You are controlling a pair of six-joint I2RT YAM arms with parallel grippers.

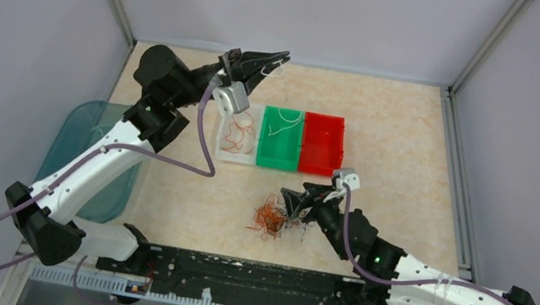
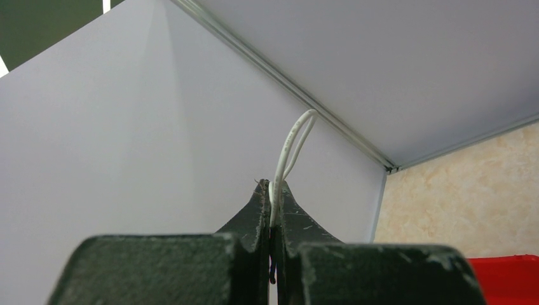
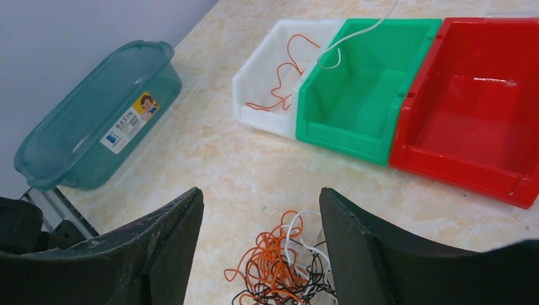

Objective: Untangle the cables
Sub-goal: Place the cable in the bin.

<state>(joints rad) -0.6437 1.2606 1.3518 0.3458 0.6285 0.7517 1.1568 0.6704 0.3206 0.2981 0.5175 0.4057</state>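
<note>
Right gripper (image 3: 260,194), jaws spread, hung over the tangled orange, white and black cables (image 3: 279,273) on the table (image 3: 222,165); left gripper (image 2: 272,185), pressed together, pinched a white cable (image 2: 289,146) aloft behind three bins (image 1: 277,162).

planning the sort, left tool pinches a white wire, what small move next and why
Probably lower the left tool, shut on the thin white wire, into the green plastic bin and release: another white wire lies there, orange ones in the white bin.
</note>
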